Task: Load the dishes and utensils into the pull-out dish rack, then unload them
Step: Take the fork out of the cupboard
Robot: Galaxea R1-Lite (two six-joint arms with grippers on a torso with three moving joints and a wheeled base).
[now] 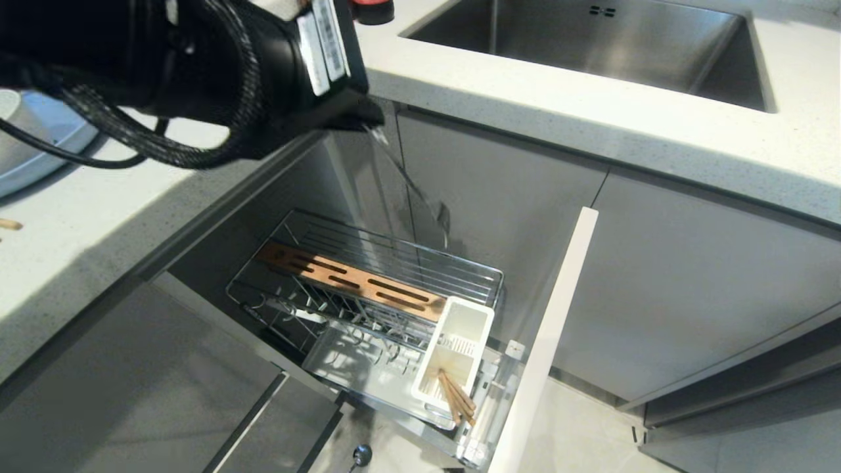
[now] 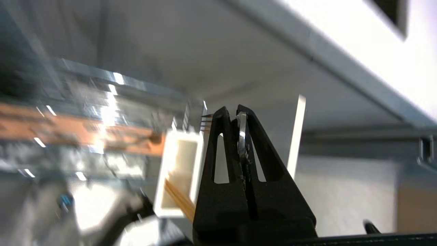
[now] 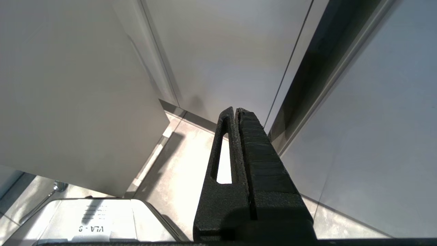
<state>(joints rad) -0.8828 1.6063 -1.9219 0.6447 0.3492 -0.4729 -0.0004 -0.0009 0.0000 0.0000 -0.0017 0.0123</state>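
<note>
Left gripper (image 1: 368, 121) at 11 o'clock in the head view, above the open rack (image 1: 368, 289), fingers (image 2: 222, 143) pinching the fork (image 1: 414, 190) by its handle end. Fork hanging slantwise toward 5 o'clock, tine end low over the rack's back wires, clear of them as far as can be seen. Chopsticks (image 1: 456, 397) standing tilted in the white caddy (image 1: 453, 355) at 6 o'clock, just beside the rack's front panel (image 1: 545, 348). Wooden strip (image 1: 348, 282) lying across the wires, slots bare. Blue plate (image 1: 39, 138) on the counter (image 1: 591, 112) at 9 o'clock, partly hidden by the arm. Sink (image 1: 591, 46) at 1 o'clock. Right gripper (image 3: 237, 116) parked low by the cabinet doors, fingers pressed together on nothing.
</note>
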